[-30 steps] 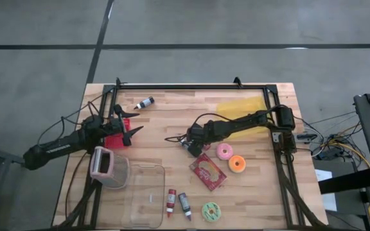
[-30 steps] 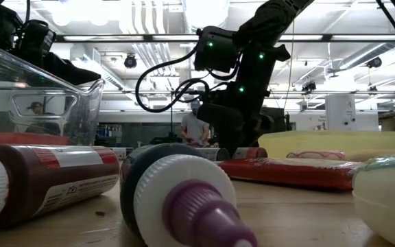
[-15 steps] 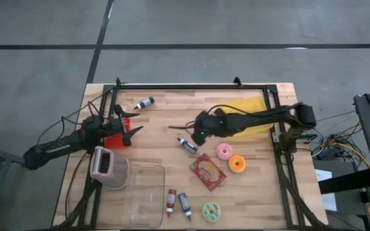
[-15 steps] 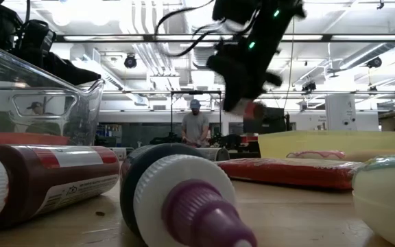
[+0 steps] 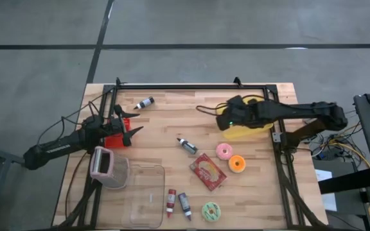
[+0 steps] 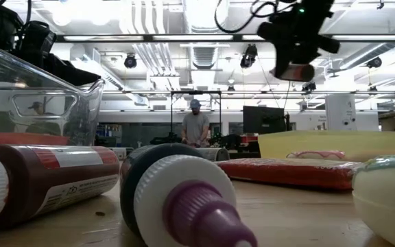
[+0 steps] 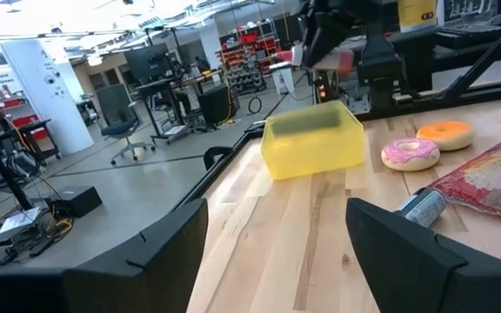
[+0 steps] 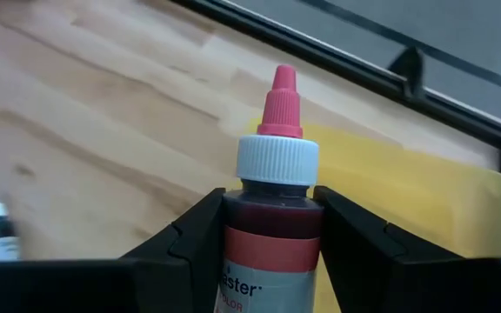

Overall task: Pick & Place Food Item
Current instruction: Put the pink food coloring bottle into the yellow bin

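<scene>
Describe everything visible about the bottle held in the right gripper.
The bottle is small, filled with dark red liquid, with a red label band, a ribbed white cap and a pink pointed nozzle. The right gripper clamps its body between both fingers, lifted clear of the table, at the near edge of the yellow bin. Nothing else touches it.

Pretty standard big open workshop: grey concrete floor (image 5: pixel 185 32) with dark seam lines, white ceiling pipes (image 6: pixel 149 27) and strip lights overhead. A person (image 6: pixel 195 128) stands far back among desks, with office chairs (image 7: pixel 124 130), monitors and red shelving (image 7: pixel 246 61) along the back.
</scene>
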You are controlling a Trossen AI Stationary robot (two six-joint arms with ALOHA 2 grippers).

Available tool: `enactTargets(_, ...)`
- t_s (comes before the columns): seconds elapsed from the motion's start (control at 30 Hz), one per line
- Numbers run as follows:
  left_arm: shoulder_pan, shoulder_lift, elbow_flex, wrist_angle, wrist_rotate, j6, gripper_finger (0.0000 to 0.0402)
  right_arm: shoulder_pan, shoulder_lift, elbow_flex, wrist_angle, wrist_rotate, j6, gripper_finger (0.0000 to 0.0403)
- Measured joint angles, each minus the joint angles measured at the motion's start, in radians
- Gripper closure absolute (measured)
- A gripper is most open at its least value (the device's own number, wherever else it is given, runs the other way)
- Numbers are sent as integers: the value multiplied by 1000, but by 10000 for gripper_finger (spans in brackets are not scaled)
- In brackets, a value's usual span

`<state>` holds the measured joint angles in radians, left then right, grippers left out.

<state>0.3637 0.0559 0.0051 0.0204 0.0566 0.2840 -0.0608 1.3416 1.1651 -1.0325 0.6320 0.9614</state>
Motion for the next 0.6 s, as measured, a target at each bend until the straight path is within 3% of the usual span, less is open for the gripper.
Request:
enactTargets(0.17, 0, 0, 0, 0, 2, 0, 124, -79, -61, -91, 36, -5, 9, 246)
enactTargets(0.33, 0, 0, 0, 0, 3, 0, 124, -154, -73, -211, 186, -81, -38, 248)
enactTargets(0.6, 0, 0, 0, 0, 3, 0, 124, -185, -64, -360, 401, -156, -45, 245)
